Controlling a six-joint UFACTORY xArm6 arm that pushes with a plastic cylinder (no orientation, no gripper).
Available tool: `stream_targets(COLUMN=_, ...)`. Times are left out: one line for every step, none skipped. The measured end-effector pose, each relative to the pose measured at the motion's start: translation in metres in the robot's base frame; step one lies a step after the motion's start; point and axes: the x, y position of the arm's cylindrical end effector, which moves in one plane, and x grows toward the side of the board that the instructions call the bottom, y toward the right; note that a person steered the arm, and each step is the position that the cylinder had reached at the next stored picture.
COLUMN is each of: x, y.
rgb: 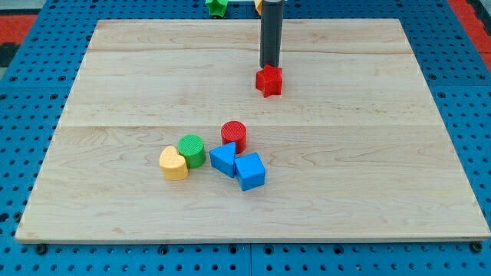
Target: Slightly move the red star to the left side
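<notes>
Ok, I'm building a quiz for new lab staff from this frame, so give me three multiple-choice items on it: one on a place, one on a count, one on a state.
1. Where is my tip relative to the red star?
A. At its top edge in the view
B. Far off at the view's bottom
C. Beside the yellow heart

2. How many blue blocks lie on the board?
A. None
B. Two
C. Four

3. How does the red cylinder stand toward the blue blocks?
A. Stacked on top of them
B. Alone at the board's right edge
C. Close against one of them, in the cluster

Answers:
1 A, the rod ends right above the star.
2 B, a blue block and a blue cube sit side by side.
3 C, it sits just above the blue pair, near the green cylinder and yellow heart.
</notes>
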Motion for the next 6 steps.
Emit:
stream_targets(x=0.034, y=0.000)
stream_targets(x=0.103, y=0.000)
stream_targets(x=0.099, y=0.005)
stream_targets(x=0.098, y=0.079)
stream_targets(x=0.167, y=0.054)
stream_targets(x=0.186, y=-0.023)
